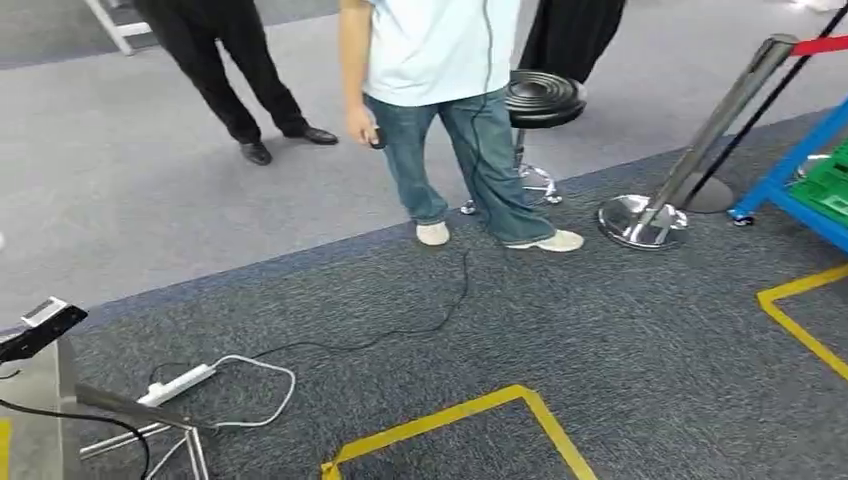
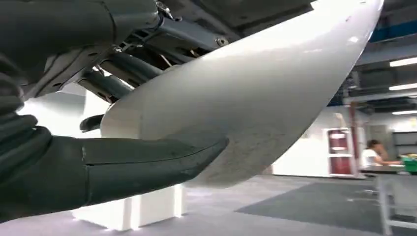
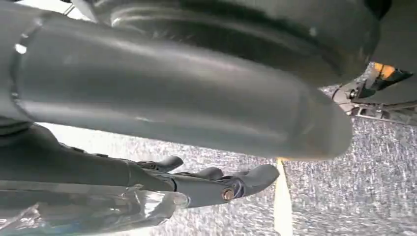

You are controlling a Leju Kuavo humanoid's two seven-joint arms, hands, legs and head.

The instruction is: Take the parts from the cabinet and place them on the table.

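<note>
On the dark blue carpet (image 1: 620, 330) ahead, a black cable (image 1: 400, 335) trails from a person in a pale shirt and jeans (image 1: 450, 110) to a white power strip (image 1: 180, 383), which the walking robot could snag. The left hand (image 2: 113, 162) clamps a curved white sheet-like part (image 2: 255, 93) between thumb and fingers; a stumble could work it loose. The right hand (image 3: 196, 182) lies against a clear plastic-wrapped part (image 3: 88, 211), but I cannot tell whether it grips it.
</note>
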